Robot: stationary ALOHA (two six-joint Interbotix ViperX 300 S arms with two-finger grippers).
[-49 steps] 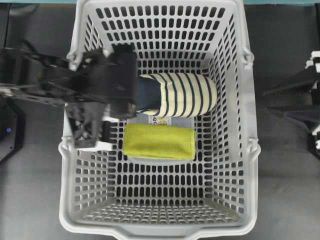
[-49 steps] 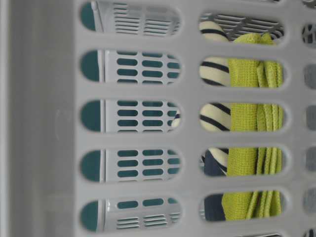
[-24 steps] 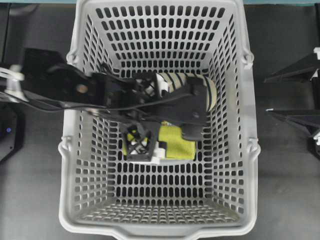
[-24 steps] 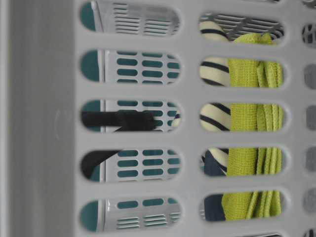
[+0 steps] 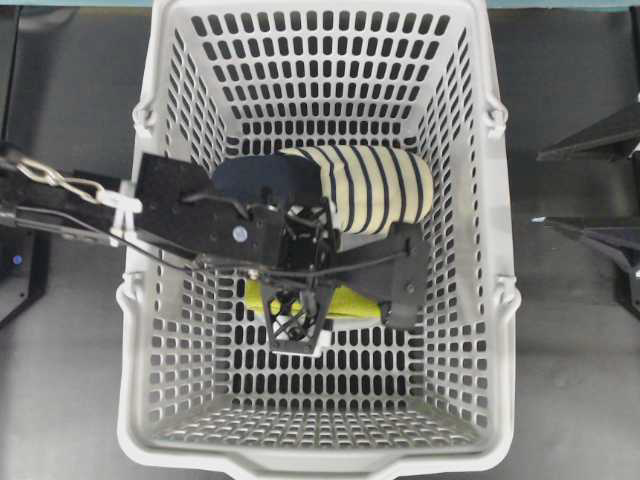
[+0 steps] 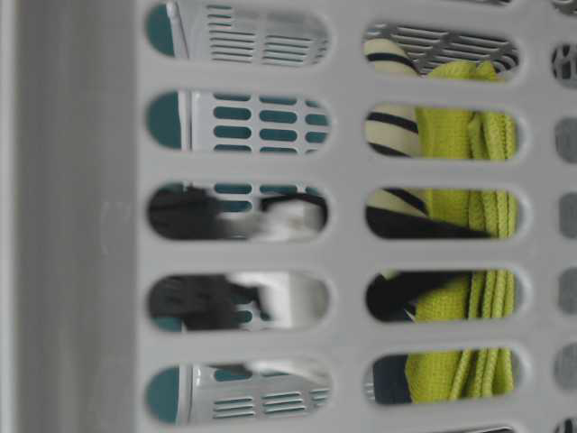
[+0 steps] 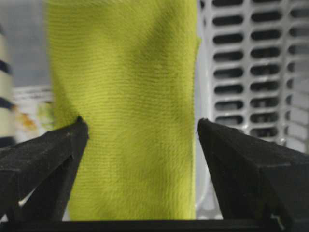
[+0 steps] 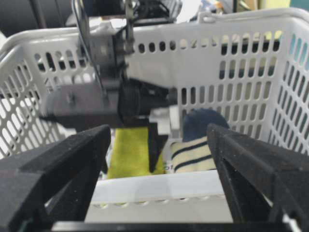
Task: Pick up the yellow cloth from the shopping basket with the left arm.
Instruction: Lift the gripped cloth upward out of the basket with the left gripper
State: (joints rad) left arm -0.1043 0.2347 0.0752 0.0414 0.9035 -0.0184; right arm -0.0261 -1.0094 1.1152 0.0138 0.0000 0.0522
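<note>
Left end effector (image 7: 140, 145) wide open, empty, straddling the cloth (image 7: 125, 111) on the basket (image 5: 480, 300) floor beside the slipper (image 5: 375, 190); drop lower, then pinch mid-fold, not the floor slots

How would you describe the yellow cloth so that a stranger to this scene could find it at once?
Start at the large grey shopping basket. On its floor near the middle, under the left gripper with its jaws open, lies the yellow cloth. It is plain, fuzzy yellow-green, unlike the cream-and-navy striped slipper beside it.
</note>
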